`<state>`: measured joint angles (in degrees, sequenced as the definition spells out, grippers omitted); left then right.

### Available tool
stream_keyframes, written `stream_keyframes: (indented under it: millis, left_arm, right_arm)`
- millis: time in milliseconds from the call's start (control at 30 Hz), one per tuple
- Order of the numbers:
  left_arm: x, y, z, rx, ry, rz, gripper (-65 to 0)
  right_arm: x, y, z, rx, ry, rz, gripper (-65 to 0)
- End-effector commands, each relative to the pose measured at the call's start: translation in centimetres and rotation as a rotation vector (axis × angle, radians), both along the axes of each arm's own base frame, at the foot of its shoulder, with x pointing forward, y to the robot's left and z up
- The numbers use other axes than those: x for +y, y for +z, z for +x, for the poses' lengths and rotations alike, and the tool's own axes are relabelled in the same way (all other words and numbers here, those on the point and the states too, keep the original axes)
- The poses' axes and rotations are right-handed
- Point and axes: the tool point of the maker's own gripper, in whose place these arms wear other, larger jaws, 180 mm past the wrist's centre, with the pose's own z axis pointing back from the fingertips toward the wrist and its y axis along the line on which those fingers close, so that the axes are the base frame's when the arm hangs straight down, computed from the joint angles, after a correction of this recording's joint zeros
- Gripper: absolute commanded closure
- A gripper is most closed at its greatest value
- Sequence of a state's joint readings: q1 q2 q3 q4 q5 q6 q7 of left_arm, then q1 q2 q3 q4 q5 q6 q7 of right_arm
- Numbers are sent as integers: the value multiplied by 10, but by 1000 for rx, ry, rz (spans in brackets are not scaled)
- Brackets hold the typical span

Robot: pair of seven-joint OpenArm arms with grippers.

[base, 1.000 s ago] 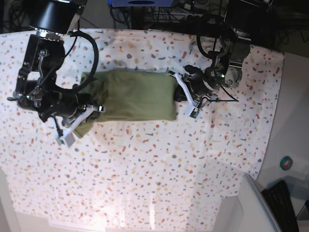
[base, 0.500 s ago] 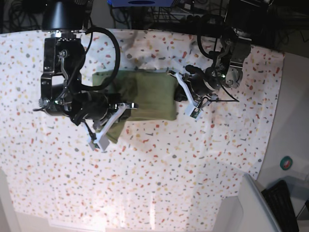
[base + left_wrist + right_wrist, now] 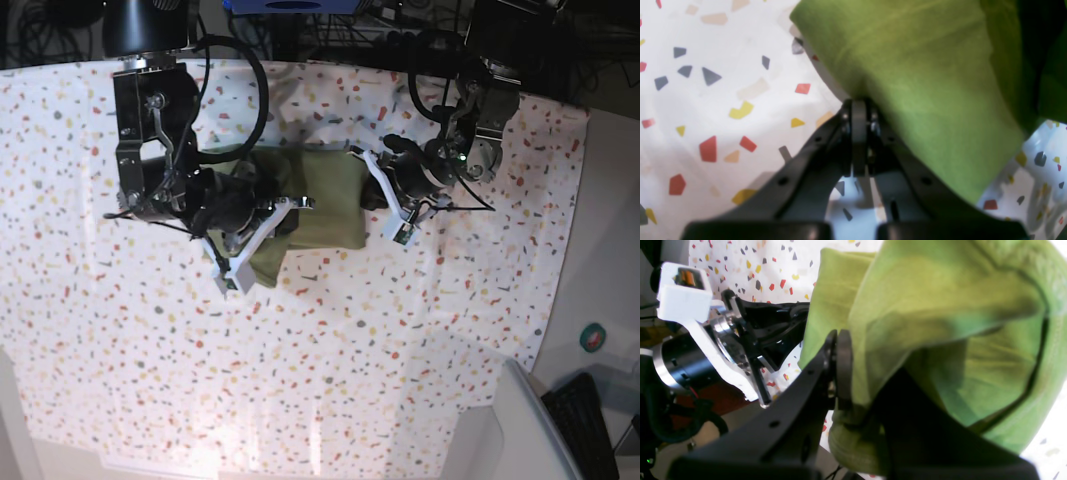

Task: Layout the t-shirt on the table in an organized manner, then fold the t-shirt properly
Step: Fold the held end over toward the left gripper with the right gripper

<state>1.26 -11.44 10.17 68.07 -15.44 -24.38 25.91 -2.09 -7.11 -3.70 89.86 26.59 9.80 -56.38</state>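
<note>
T-shirt [image 3: 330,195] cloth is pinched by the right gripper [image 3: 840,373], while the left gripper [image 3: 858,110], jaws pressed together, touches its edge.

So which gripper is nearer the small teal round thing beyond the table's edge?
Left. The left gripper, shut on the t-shirt at its near edge, is closer to the teal round thing; the right gripper holds the shirt's opposite side, farther off.
</note>
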Motion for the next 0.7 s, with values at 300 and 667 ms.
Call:
stream_keyframes:
  millis: [300, 667]
  left_arm:
    - [-1, 4, 4, -10, -6, 2, 0]
    - [2, 10, 8, -30, -2, 2, 0]
  right_arm:
    - [40, -1, 9, -48, 45, 65, 0]
    - [41, -16, 7, -7, 45, 57, 0]
